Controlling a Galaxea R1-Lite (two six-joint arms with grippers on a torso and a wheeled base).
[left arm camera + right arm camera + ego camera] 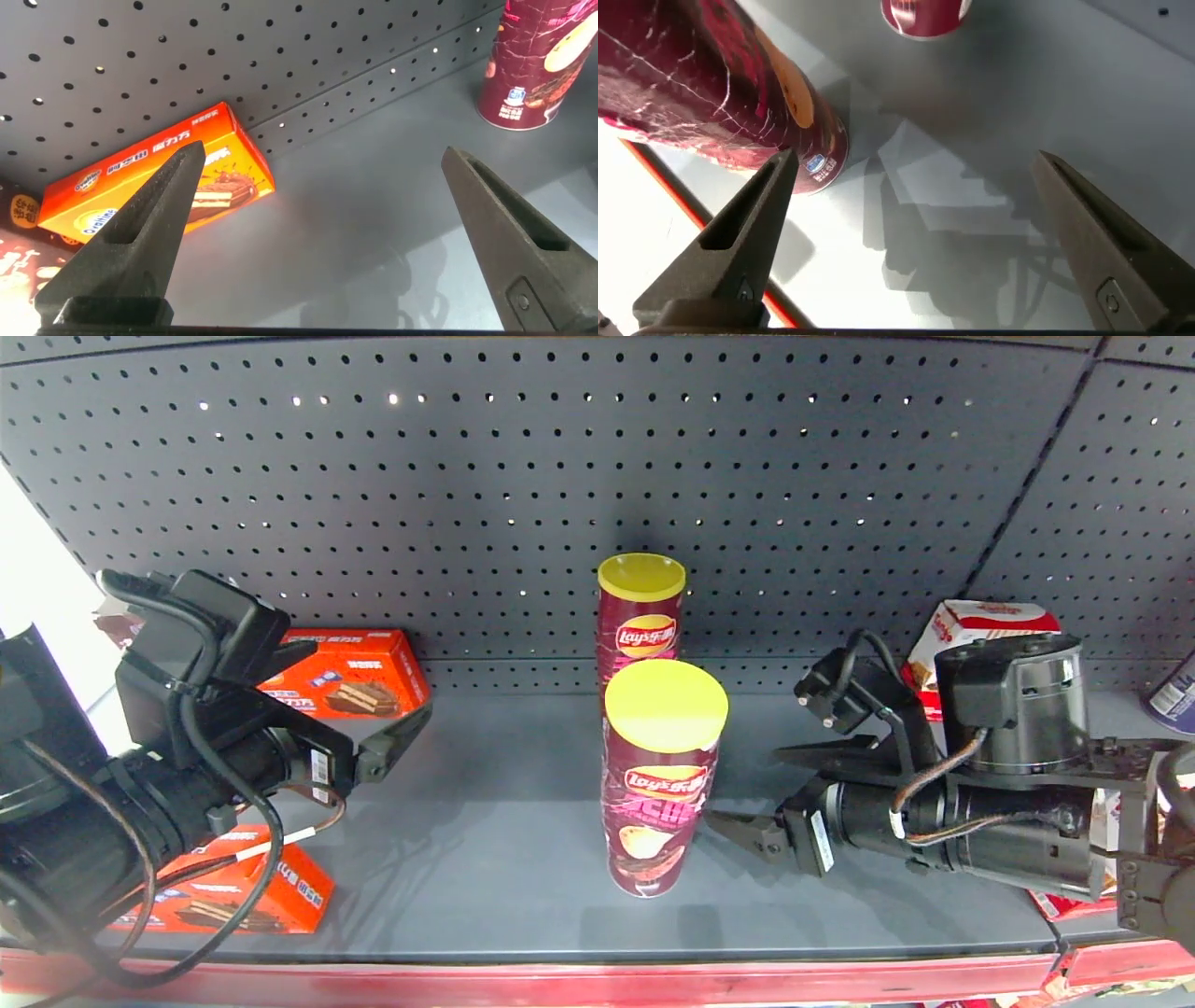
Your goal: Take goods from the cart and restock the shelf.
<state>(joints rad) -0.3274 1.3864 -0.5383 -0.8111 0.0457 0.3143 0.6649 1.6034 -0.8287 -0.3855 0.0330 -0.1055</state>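
Two maroon chip cans with yellow lids stand upright at the middle of the shelf [523, 859]. The front can [661, 775] is toward the front edge and the rear can [640, 616] stands behind it by the pegboard [467, 476]. The right claw [780, 793], jaws apart, sits just beside the front can. The left claw [318, 233], also spread wide, hangs over the shelf's left end, between two orange boxes [355, 672].

Brand logos stand on front can [659, 784], rear can [641, 616], orange box [359, 674].
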